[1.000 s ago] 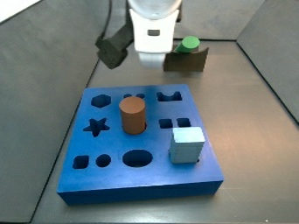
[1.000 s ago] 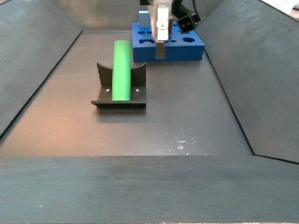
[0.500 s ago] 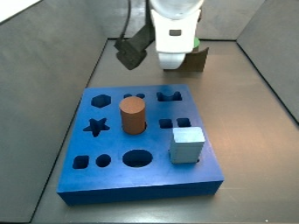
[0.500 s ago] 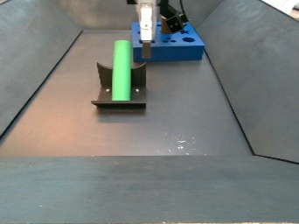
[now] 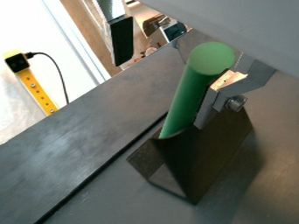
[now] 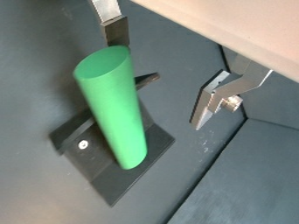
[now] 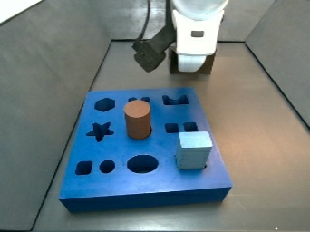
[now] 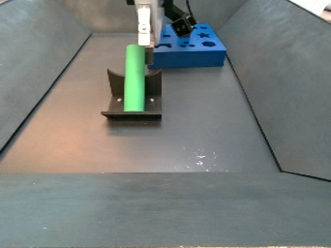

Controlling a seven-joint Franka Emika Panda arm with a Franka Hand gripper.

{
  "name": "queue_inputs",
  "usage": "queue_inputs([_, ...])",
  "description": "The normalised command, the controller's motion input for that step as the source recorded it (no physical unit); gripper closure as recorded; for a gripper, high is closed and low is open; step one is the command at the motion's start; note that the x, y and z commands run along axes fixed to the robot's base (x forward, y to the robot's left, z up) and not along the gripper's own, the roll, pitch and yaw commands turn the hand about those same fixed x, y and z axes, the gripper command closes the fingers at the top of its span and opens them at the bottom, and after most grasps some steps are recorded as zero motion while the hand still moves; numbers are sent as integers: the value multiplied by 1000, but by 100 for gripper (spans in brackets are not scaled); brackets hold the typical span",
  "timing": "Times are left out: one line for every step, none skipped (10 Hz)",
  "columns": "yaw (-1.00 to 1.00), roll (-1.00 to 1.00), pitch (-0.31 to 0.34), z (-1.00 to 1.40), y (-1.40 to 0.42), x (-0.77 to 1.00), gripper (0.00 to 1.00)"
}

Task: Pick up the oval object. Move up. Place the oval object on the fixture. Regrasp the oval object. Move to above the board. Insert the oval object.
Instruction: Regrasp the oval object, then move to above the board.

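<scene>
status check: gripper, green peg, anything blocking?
Gripper open, straddling the oval object. Peg rests tilted on the fixture, not gripped. Nothing in the way.

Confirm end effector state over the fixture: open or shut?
Open. In a wrist view the end effector fingers straddle the oval object on the fixture, with a gap on one side only.
</scene>
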Motion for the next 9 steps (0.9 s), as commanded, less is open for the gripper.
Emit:
queue_inputs([27,85,121,-27,-7,520,0])
queue_inputs([43,92,133,-27,-9,414,0])
queue_inputs([55,97,140,-23,-12,341,0])
queue_inputs([69,102,150,-24,-16,255,0])
queue_inputs([83,99,152,-20,-17,175,0])
queue_inputs([0,0,0,0,0,0,100])
queue_inputs([-113,-174,234,1000,-150,149,100])
queue_inputs([-100,-168,254,1000,-146,142,100])
queue_inputs([-65,-147,275,1000,-135,136,100])
